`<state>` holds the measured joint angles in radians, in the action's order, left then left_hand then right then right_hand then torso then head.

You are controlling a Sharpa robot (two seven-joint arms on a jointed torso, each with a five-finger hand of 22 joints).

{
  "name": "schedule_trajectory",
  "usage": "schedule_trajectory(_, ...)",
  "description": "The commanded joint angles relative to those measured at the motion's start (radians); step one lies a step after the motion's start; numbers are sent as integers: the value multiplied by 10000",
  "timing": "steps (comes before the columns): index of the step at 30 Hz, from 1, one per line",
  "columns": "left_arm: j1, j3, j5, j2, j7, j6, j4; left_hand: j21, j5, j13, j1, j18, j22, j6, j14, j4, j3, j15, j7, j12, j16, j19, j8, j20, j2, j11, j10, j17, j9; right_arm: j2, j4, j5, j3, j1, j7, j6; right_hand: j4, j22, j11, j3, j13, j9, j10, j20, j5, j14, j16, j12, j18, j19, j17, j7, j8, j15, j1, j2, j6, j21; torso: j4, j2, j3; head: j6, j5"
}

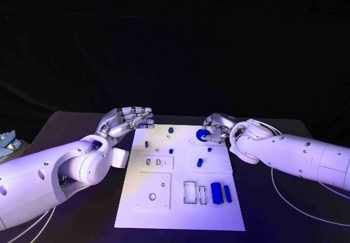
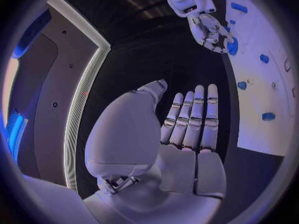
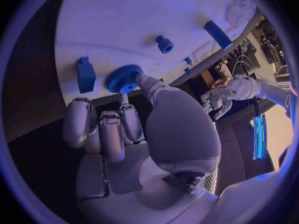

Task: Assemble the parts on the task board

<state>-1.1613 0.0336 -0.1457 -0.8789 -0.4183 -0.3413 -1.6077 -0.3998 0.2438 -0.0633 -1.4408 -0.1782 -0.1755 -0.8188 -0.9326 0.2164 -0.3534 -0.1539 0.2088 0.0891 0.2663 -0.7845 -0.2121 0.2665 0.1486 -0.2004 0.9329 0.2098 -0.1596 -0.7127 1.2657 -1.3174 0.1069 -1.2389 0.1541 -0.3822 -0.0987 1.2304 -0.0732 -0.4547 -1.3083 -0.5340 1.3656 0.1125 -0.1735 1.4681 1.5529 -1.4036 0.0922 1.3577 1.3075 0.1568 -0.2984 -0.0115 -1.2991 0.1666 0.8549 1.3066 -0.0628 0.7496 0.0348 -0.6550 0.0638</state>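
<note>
1. Head view: I see the white board (image 1: 182,202) lying in the middle of the black surface (image 1: 66,126), with small blue parts spread over it.
2. My left hand (image 1: 130,120) sits at the board's far left corner, over the surface just beside the board's edge. Its fingers are stretched out and a little apart, and it holds nothing.
3. From the left wrist view, that hand (image 2: 187,129) shows a flat palm with straight fingers side by side and nothing in it.
4. My right hand (image 1: 214,130) is at the board's far right edge, fingers curled around a round blue gear (image 1: 202,134).
5. In the right wrist view, the gear (image 3: 123,78) has a toothed rim and is pinched at the fingertips of the right hand (image 3: 124,129), close to the board (image 3: 143,15); I cannot tell whether it touches the board.
6. A blue block (image 3: 85,74) lies on the board just beside the gear, and a small blue peg (image 3: 164,44) stands farther along.
7. Near the board's front right, a thick blue cylinder (image 1: 216,193) and a thinner blue bar (image 1: 227,194) lie side by side, next to two empty rectangular slots (image 1: 194,193).
8. A small blue oval piece (image 1: 199,162) lies near the board's middle, well apart from both hands.
</note>
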Motion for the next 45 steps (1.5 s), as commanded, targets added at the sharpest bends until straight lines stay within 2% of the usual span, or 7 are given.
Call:
schedule_trajectory(1,-4,5,-13,17,-48,163,-12,-58,-21,-2,-8,-26,-9,85,24,-2,-58,-24,376,-30,-29,7,31,-8,73,2,-39,13,11,-10,98,-520,30,50,90,-656,40,54,29,-124,-254,-32,114,-24,25,907,70,-81,-119,94,2075,-55,-77,94,-69,-162,185,54,-25,-4,11,22,45)
schedule_trajectory(9,-4,5,-9,31,-47,151,18,-61,-19,-2,-6,-27,-9,84,24,-4,-69,-25,375,-37,-32,10,33,-7,64,1,-38,17,11,-36,560,-1186,26,25,83,-1562,167,183,94,-395,-372,-9,232,-86,140,916,77,-160,-144,158,2114,-122,-97,156,-136,-165,352,140,-17,-5,13,85,25)
schedule_trajectory(17,-5,6,26,53,-37,169,23,-65,-17,-3,-10,-27,-10,85,24,-11,-84,-25,374,-44,-36,13,36,-6,54,2,-36,20,12,237,1126,-2040,23,-66,382,-1786,175,252,97,-416,-367,-7,231,-92,145,917,78,-156,-161,199,2119,-125,-98,161,-128,-152,369,192,-16,4,15,143,-12)
schedule_trajectory(22,-5,6,51,63,-30,176,9,-67,-14,-3,-19,-28,-10,89,25,-20,-96,-25,375,-51,-39,15,40,-6,49,1,-37,22,13,592,1229,-2355,27,-81,499,-1797,178,281,99,-421,-366,-7,230,-93,147,917,78,-155,-167,217,2119,-126,-98,161,-128,-150,372,214,-39,8,24,116,-22)
schedule_trajectory(27,-6,6,58,77,-31,173,4,-67,-14,-3,-19,-28,-10,89,25,-20,-96,-25,375,-51,-39,15,40,-6,49,1,-37,22,13,930,1142,-2556,44,-83,613,-1744,183,279,100,-436,-356,-1,224,-98,157,914,76,-147,-166,214,2107,-126,-93,165,-111,-126,378,211,-50,2,37,120,-38)
schedule_trajectory(34,-7,7,62,111,-37,187,-4,-70,-11,-3,-31,-28,-11,93,27,-35,-111,-25,378,-59,-44,19,45,-6,47,0,-38,25,15,1565,681,-2719,93,-38,695,-1669,188,271,100,-453,-355,8,224,-102,168,913,74,-144,-164,207,2099,-123,-78,167,-90,-99,370,202,-41,14,21,115,-31)
schedule_trajectory(45,-8,7,63,136,0,224,-7,-72,-11,-3,-40,-27,-11,95,29,-47,-121,-26,379,-66,-48,23,48,-6,47,-1,-39,27,16,2200,49,-2748,141,97,660,-1542,191,260,100,-475,-351,15,222,-105,173,911,72,-140,-161,199,2091,-122,-68,169,-81,-97,368,192,-44,19,33,78,-83)
